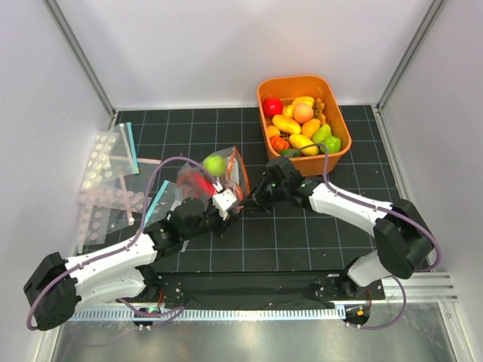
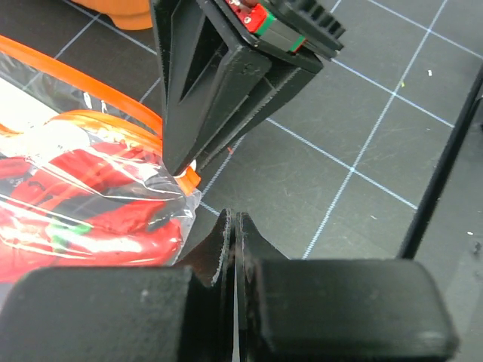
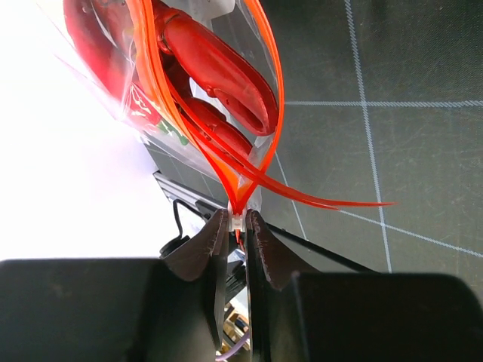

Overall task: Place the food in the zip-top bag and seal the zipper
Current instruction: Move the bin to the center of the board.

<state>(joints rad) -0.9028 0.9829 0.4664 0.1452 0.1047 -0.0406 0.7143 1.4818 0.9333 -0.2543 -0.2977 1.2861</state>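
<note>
The right tool (image 3: pixel 237 222) is clamped on the zipper (image 3: pixel 226 185) at its end. The left tool (image 2: pixel 231 226) is pressed together, though whether film is caught cannot be told. The zip-top bag (image 1: pixel 234 170) is laid on the desk (image 1: pixel 302 226), lobster (image 3: pixel 219 75) inside, green fruit (image 1: pixel 215 164) at its far end. With the strips parted, the slim pinch could be lost if tension is applied.

The counter (image 1: pixel 302 226) carries several zip-top bags (image 1: pixel 237 175), one red lobster (image 1: pixel 198 183), one light-green fruit (image 1: pixel 215 164) and one orange bin (image 1: pixel 296 78). The toy produce (image 1: pixel 298 124) in it is too crowded to count. The flat bags (image 1: pixel 106 188) show two teal strips (image 1: pixel 130 147).
</note>
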